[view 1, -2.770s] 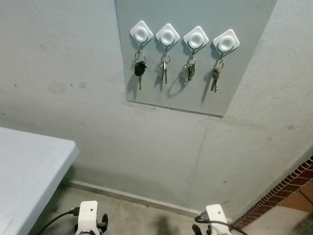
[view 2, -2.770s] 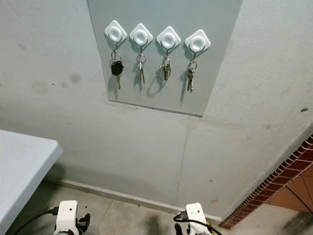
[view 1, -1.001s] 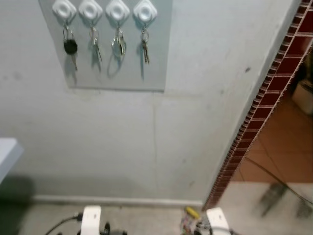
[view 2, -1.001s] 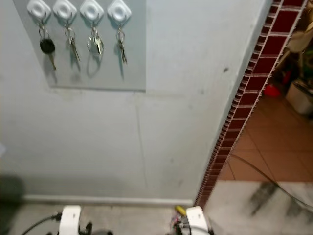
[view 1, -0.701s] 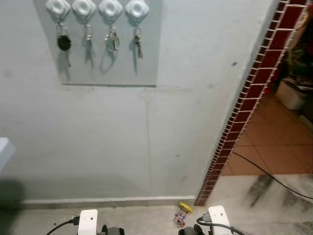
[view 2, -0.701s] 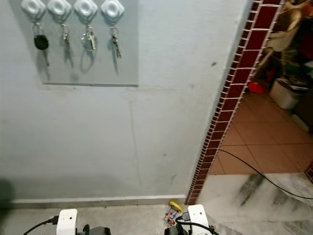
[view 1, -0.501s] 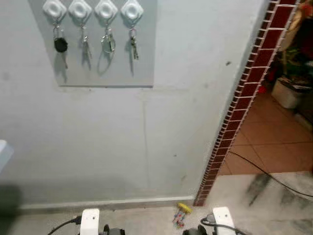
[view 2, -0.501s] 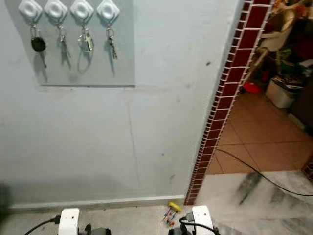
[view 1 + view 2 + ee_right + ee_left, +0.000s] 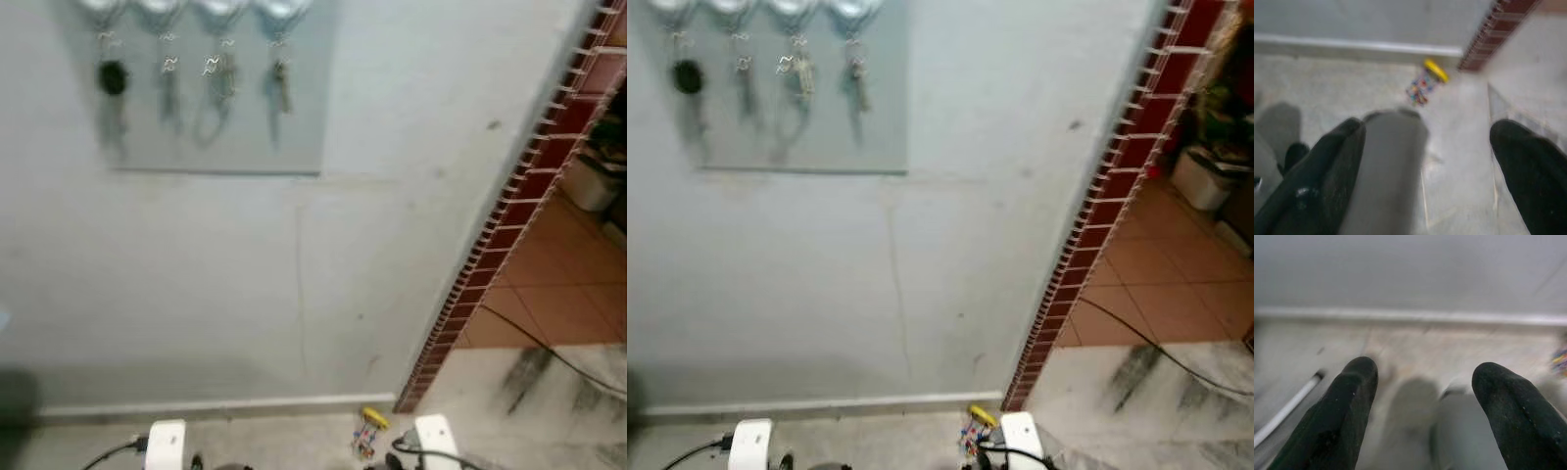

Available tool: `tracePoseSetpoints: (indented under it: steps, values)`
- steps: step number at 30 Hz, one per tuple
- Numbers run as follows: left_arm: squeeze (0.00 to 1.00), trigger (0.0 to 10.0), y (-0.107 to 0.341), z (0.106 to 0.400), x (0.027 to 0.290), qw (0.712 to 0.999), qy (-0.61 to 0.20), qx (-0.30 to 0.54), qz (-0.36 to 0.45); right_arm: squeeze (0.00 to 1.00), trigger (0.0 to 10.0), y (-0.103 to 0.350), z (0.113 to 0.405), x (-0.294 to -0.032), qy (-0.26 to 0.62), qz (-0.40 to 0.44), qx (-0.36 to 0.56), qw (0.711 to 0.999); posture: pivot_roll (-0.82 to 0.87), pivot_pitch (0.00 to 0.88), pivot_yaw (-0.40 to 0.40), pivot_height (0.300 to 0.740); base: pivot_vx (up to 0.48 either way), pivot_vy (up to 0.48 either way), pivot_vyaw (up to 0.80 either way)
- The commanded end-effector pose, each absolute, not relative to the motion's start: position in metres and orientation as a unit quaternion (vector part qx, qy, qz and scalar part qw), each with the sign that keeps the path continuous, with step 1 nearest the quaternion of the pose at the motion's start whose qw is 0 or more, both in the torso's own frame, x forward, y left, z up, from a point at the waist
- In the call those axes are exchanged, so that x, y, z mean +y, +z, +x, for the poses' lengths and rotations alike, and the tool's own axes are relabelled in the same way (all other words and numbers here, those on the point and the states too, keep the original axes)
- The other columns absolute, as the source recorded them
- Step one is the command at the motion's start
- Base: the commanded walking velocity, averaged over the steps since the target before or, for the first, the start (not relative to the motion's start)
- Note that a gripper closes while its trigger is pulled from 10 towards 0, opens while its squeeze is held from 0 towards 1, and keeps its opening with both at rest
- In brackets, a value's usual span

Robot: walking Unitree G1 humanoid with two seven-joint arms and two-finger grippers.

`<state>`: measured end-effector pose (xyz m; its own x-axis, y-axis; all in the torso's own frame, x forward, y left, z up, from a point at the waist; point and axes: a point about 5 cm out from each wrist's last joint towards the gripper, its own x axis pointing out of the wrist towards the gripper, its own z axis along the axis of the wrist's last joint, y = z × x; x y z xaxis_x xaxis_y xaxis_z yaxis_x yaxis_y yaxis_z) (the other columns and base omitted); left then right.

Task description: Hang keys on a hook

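Hanging low over the floor point(image 9: 1459, 161), left pincer point(image 9: 1422, 406) and right pincer point(image 9: 1427, 166) both spread wide, holding nothing; four key sets point(image 9: 280, 86) hang on wall hooks point(image 9: 282, 10); small colourful object point(image 9: 1425, 83) lies by the baseboard; no legible writing.

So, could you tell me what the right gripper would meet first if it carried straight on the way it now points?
Most likely the bare floor. The right gripper, jaws open, points down at it, with the small yellow and coloured object lying further ahead near the wall's base. Depth is unclear in this blurred view.
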<state>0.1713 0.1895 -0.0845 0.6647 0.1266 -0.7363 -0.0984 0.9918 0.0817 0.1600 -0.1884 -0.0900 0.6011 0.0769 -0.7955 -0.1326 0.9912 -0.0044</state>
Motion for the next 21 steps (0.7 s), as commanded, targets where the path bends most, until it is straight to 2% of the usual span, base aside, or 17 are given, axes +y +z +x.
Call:
tracePoseSetpoints:
  steps: [1,5,14,21]
  values:
    - [0.0,10.0,-0.0899,0.1589,0.1919,0.903,0.063,0.424,0.015,0.0,10.0,-0.0951,0.1487,-0.1867,0.06,-0.017,0.461,0.885,-0.1,0.0,-0.016,0.675,0.0,0.0,0.0]
    - [0.0,10.0,-0.09,0.159,0.1922,0.903,0.064,0.425,0.016,0.0,10.0,-0.0949,0.1497,-0.1866,0.061,-0.025,0.461,0.885,-0.1,0.0,-0.015,0.695,0.0,0.0,0.0]
    - [0.0,10.0,-0.091,0.1565,0.1928,0.9,0.063,0.43,0.027,0.0,10.0,-0.0936,0.1527,-0.1845,0.071,-0.021,0.455,0.887,-0.1,0.0,-0.016,0.695,0.0,0.0,0.0]
    - [0.0,10.0,-0.0911,0.156,0.1944,0.9,0.064,0.431,0.027,0.0,10.0,-0.0933,0.1535,-0.1842,0.071,-0.016,0.455,0.888,-0.09,0.0,-0.016,0.735,0.0,0.0,0.0]
